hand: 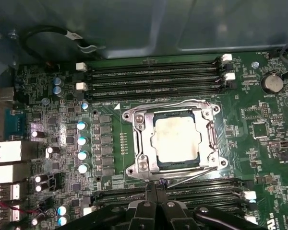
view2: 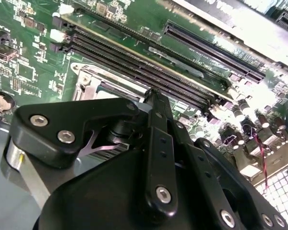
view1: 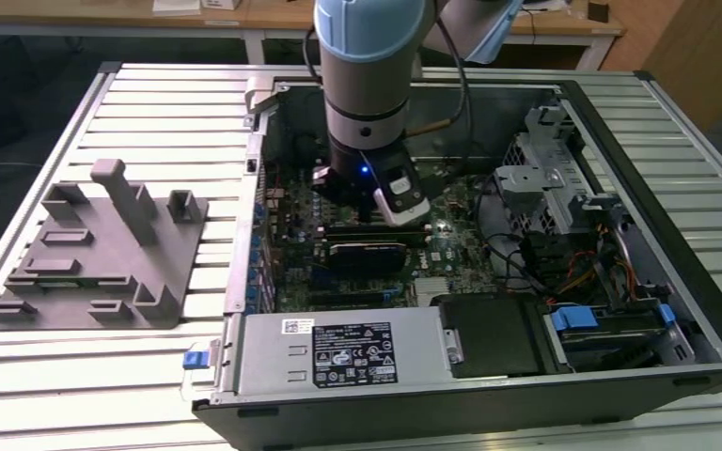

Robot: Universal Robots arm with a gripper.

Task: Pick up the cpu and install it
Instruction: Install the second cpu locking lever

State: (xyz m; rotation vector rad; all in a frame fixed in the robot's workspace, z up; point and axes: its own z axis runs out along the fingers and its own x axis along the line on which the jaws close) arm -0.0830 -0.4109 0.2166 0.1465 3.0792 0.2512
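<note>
Grey tubular arm (view1: 364, 56) with pale-blue joint caps, blue wrist light, black cable alongside; black gripper (view2: 156, 143) linkage studded with silver screws.

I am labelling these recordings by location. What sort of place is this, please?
Probably a robotics lab or test bench. An open computer case lies on a slatted metal table, with wooden desks behind. The cpu sits in the motherboard socket.
</note>
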